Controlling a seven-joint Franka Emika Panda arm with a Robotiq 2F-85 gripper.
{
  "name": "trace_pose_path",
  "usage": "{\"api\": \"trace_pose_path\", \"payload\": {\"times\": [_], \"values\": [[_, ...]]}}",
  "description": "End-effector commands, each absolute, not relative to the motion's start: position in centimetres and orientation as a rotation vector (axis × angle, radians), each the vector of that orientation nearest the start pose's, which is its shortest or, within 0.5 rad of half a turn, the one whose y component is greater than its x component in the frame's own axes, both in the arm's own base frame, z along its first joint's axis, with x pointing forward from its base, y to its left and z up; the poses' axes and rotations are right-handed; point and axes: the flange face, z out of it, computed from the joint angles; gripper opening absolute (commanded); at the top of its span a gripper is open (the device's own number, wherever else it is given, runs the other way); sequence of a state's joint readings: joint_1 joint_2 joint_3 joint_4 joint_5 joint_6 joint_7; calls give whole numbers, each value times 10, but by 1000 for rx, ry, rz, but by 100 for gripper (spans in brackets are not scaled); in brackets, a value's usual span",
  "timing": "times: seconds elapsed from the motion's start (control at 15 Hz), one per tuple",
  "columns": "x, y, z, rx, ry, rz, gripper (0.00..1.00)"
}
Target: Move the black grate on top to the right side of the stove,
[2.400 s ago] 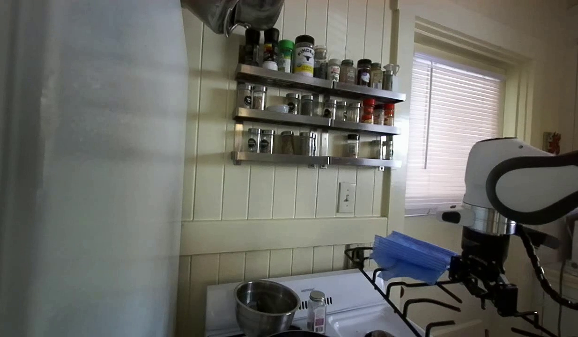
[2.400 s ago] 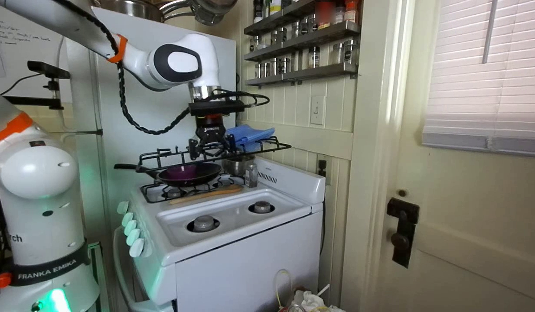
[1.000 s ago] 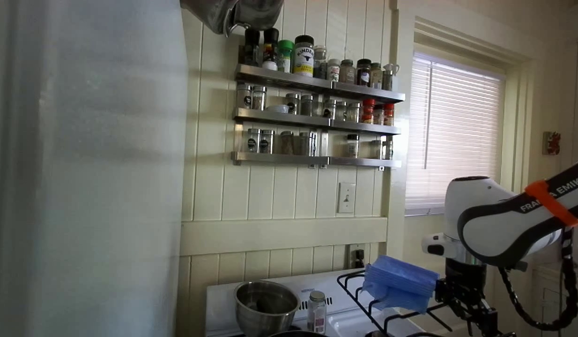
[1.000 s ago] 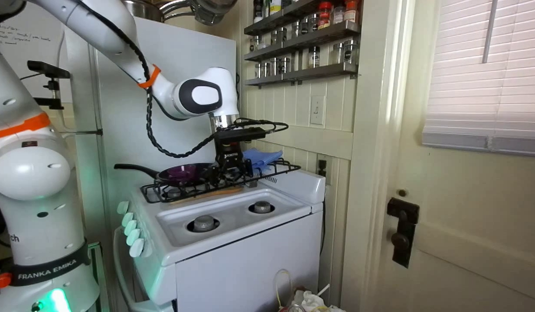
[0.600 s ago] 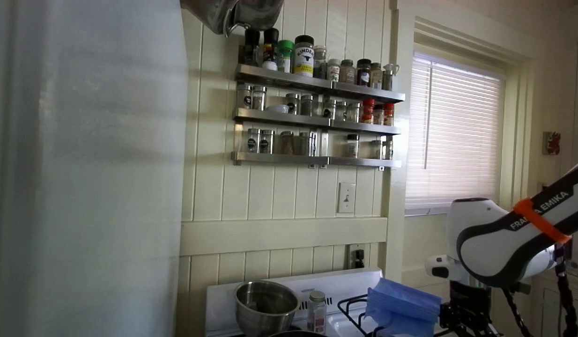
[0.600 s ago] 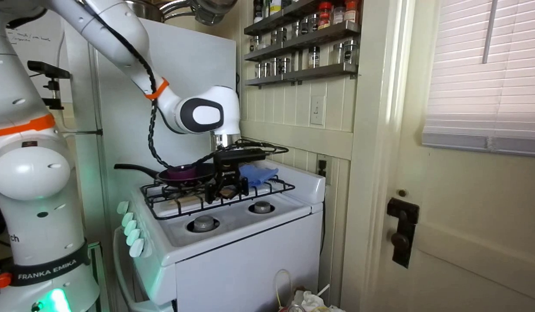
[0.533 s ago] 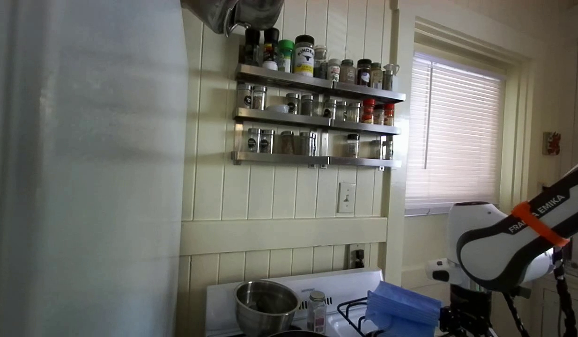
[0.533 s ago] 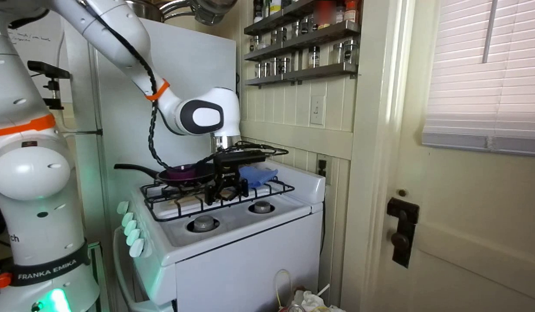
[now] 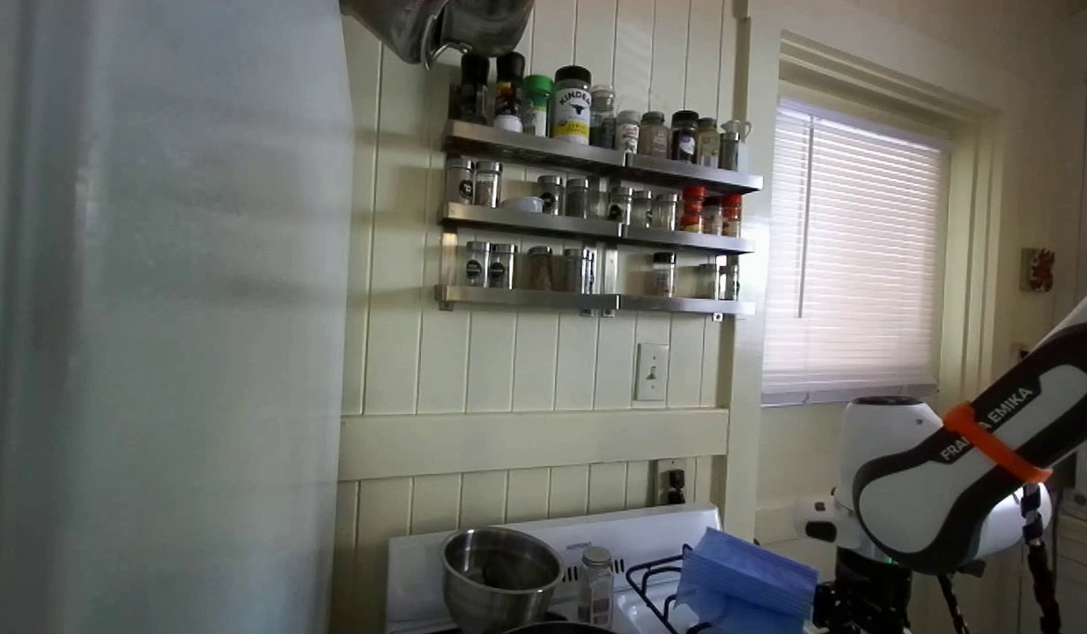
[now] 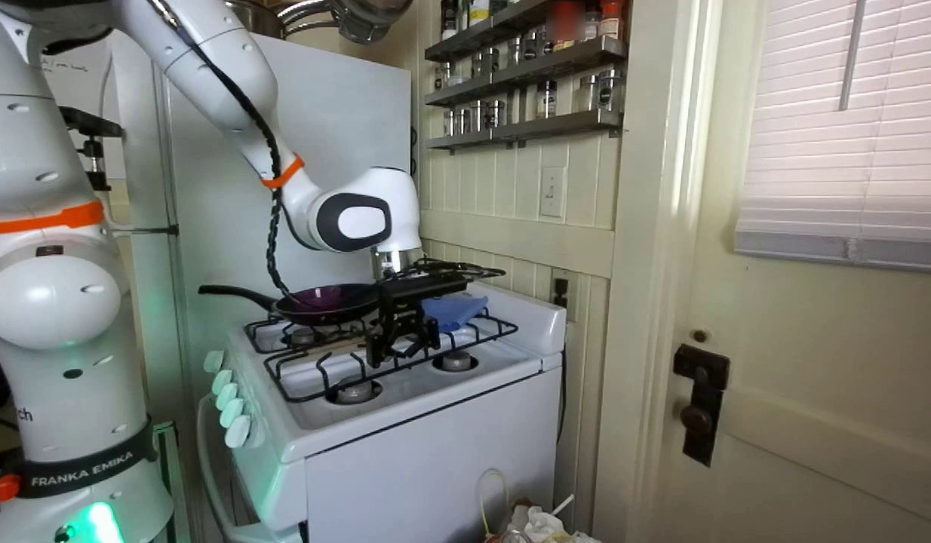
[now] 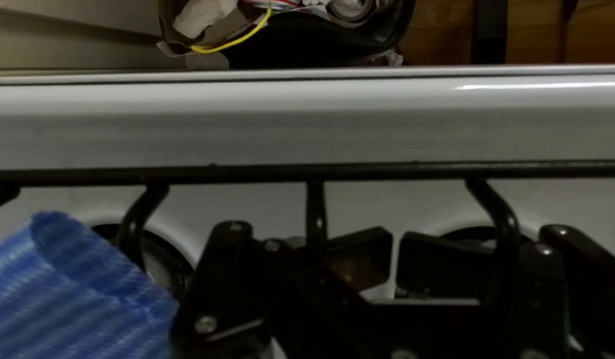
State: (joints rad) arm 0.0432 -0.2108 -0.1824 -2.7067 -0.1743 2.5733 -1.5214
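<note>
The claw (image 11: 395,262) is closed nearly to, its fingertips (image 11: 358,259) parted by a thin gap, and it has hold of the black grate (image 11: 307,172); the exact spot of the grip is hidden. A blue cloth (image 9: 746,586) juts from the claw's side toward the back edge of the stove (image 10: 435,452), and what fastens it cannot be made out. The grate is over the two right-hand burners (image 10: 458,364), its outer rail running along the stove's right edge; whether it touches the surface I cannot tell. A black pan (image 10: 333,318) sits toward the left edge. Nearer the back left corner stand a metal bowl (image 9: 499,606) and, near it, a glass jar (image 9: 595,588). White knobs (image 10: 226,395) line the front edge. Past the right edge, on the floor, is a stuffed bin (image 11: 307,42). A white fridge (image 10: 345,98) rises beyond the left edge. Behind the back edge, a cream wall (image 9: 535,440) carries three steel shelves (image 9: 543,221) of spice jars (image 9: 572,110). To the right of that wall is a cream door (image 10: 835,452) with a white blind (image 9: 861,264) hanging over its upper half.
</note>
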Motion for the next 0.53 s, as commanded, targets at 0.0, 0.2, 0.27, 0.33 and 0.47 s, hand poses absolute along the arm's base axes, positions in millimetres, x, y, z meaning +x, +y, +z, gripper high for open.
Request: {"api": "trace_pose_path", "payload": {"times": [0.0,0.2,0.27,0.33,0.47], "values": [[407,-50,302,-2371,-2239,-88,0],[408,-52,296,-2374,-2217,-102,0],[408,-52,294,-2377,-2206,-104,0],[407,-54,293,-2377,-2197,-103,0],[406,-57,291,-2372,-2188,-91,0]]}}
